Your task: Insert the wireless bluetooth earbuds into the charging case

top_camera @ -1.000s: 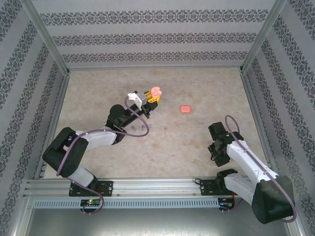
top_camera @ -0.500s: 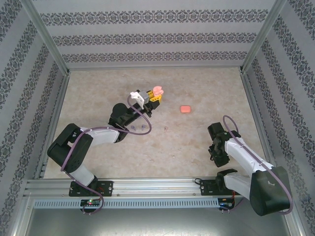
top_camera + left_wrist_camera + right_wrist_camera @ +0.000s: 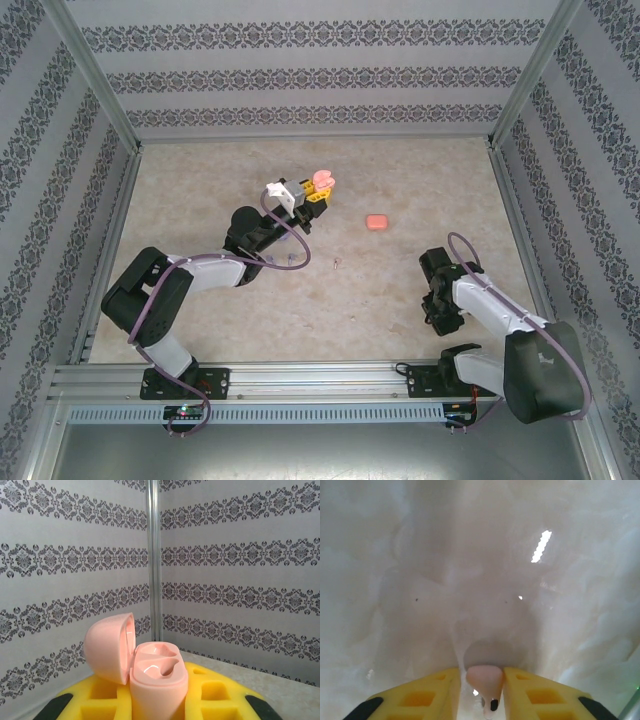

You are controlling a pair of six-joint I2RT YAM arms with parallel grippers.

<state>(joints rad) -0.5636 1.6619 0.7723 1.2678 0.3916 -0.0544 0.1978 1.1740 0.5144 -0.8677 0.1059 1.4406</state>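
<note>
Earbud, pale pink, glossy, dark-tipped stem, in right pincer

I count three cases: one pink case, lid open, in my left fingers, one orange case, closed, on the worktop, and one purple case there, partly hidden by my left arm. One pink earbud sits between my right fingers. On the worktop I make out three small earbuds, two purple and one pinkish.
</note>
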